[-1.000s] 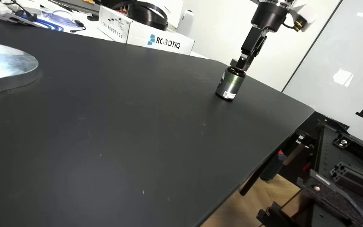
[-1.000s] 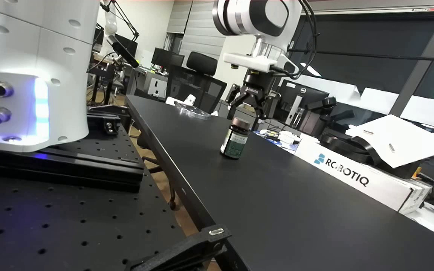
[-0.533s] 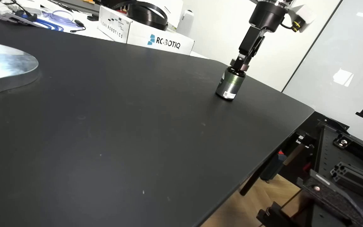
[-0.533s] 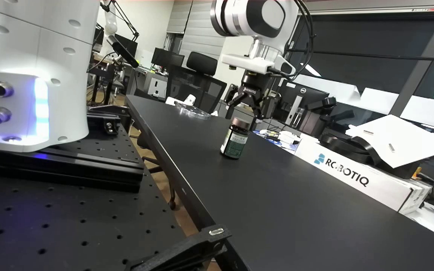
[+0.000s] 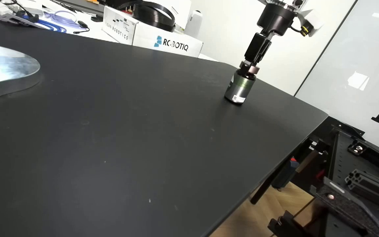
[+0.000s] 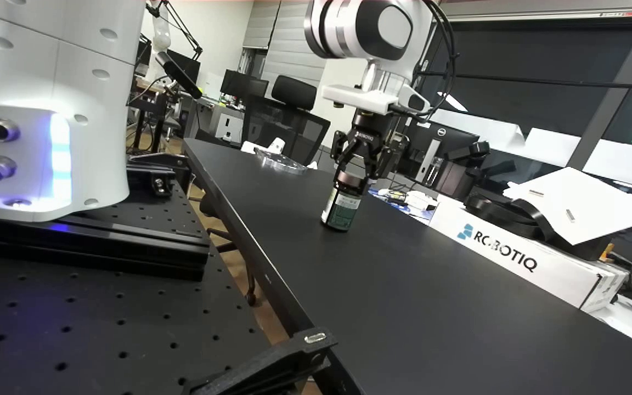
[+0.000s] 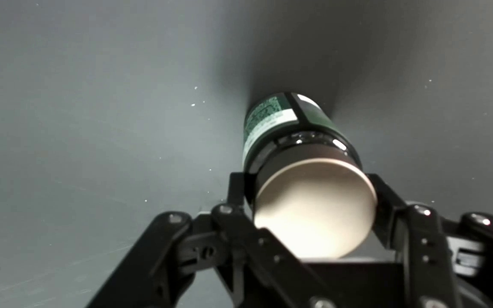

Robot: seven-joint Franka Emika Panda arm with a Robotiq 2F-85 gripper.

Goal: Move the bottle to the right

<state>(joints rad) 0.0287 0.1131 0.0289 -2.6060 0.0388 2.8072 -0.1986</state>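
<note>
Closest to my wrist camera is the pale, round top of the cap (image 7: 315, 205), and the fingers (image 7: 236, 192) of the tool (image 7: 308, 188) are closing in on it from opposite sides, so I'm not yet clamped on the bottle (image 6: 341, 211). Below that, its dark body wears a green label with a light band, though the print is too fine for me to read. Its base rests on the black worktop (image 5: 127, 115) in both exterior views, with the white arm (image 6: 376, 30) above it. Well apart from the bottle on the same surface, a shiny slab (image 5: 7, 69) with a curved outline lies flat. Past the worktop's edge I have a white box (image 5: 166, 41) marked ROBOTIQ with a black band (image 5: 146, 19) on top, and farther off, in an exterior view, an office chair (image 6: 286, 118) and a monitor (image 6: 456, 141) with a Dell logo.
</note>
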